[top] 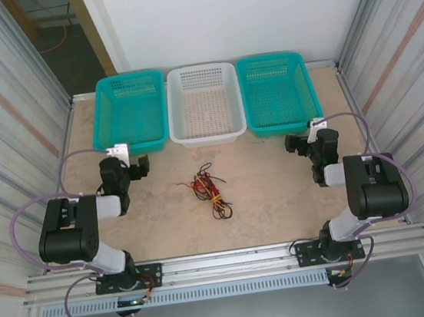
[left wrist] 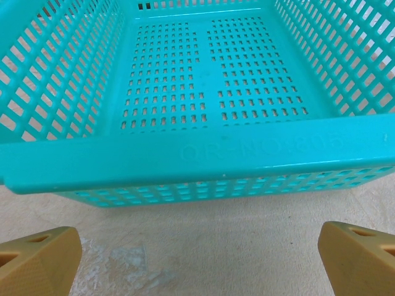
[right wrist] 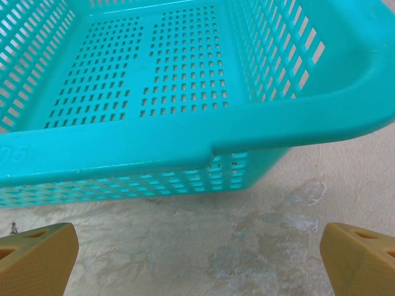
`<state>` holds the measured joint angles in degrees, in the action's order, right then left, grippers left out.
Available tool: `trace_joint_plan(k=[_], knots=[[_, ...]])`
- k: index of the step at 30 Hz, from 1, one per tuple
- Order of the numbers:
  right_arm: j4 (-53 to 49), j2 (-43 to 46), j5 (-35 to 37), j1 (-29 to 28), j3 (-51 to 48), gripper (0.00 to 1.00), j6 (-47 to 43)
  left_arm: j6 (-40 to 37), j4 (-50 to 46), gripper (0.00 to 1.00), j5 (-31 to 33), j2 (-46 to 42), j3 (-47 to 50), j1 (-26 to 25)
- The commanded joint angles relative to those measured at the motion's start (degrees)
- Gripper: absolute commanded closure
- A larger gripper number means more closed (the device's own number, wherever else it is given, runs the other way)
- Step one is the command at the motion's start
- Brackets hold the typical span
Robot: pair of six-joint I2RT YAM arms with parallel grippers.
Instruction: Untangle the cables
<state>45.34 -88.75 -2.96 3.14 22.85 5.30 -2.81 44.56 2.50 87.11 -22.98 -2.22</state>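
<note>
The cables (top: 209, 188) lie in one small tangle of red, yellow and black wire on the middle of the table, in the top view. My left gripper (top: 142, 167) hangs to the left of the tangle, well apart from it, open and holding nothing. In the left wrist view its yellow fingertips (left wrist: 38, 259) stand wide apart over bare table. My right gripper (top: 297, 144) is off to the right of the tangle, open too, its yellow fingertips (right wrist: 37, 258) spread wide with nothing between them.
Three baskets line the back of the table: teal at the left (top: 107, 113), white in the middle (top: 176, 105), teal at the right (top: 309, 88). The left teal basket (left wrist: 185, 157) fronts my left gripper, the right teal basket (right wrist: 185, 145) my right one. Corrugated walls flank the table.
</note>
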Motion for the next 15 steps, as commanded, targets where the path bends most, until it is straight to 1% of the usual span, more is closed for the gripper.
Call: trace_joint_plan(k=[1, 2, 3, 4, 5, 6, 7, 8, 11, 13, 14, 15], knots=[[0.39, 1.31, 1.54, 0.23, 0.58, 0.01, -0.07, -0.85, 1.19, 0.02, -0.89, -0.83, -0.37, 0.12], [-1.22, 3.52, 5.30, -0.24, 0.70, 0.01, 0.92, -1.83, 1.57, 0.02, -0.08, -1.60, -0.77, -0.42], [-7.70, 7.95, 9.27, -0.57, 1.71, 0.01, 1.79, -2.63, -4.64, 0.01, 2.67, -4.52, -2.98, -2.00], [-16.30, 11.63, 11.01, -0.51, 4.29, 0.01, 3.31, -2.83, -12.89, 0.01, 5.11, -7.39, -6.03, -3.18], [-25.57, 15.73, 13.17, -0.58, 7.35, 0.01, 5.57, -2.33, -17.75, 0.01, 9.65, -9.82, -8.03, -4.52], [-32.73, 19.26, 15.17, -0.99, 9.20, 0.01, 7.78, -0.55, -19.05, 0.01, 15.31, -12.07, -8.71, -6.04], [-36.42, 22.06, 16.68, -1.52, 9.46, 0.01, 9.08, 1.53, -20.56, 0.01, 17.96, -14.37, -9.06, -6.82], [-38.72, 25.45, 17.57, -1.71, 8.56, 0.01, 10.78, 4.99, -24.19, 0.01, 18.35, -17.19, -9.74, -7.09], [-41.58, 33.56, 15.31, -1.12, 5.43, 0.01, 13.97, 15.79, -32.65, 0.02, 19.68, -22.03, -11.16, -7.98], [-46.25, 36.33, 16.82, -0.42, 6.30, 0.01, 18.19, 18.37, -36.83, 0.03, 24.28, -23.93, -12.19, -10.78], [-51.69, 37.19, 17.16, 0.41, 8.67, 0.01, 22.35, 19.20, -39.31, 0.03, 26.74, -24.96, -13.00, -12.52], [-56.91, 37.19, 14.35, 1.50, 11.44, 0.01, 24.61, 19.93, -40.92, 0.04, 28.42, -26.27, -13.67, -14.23]])
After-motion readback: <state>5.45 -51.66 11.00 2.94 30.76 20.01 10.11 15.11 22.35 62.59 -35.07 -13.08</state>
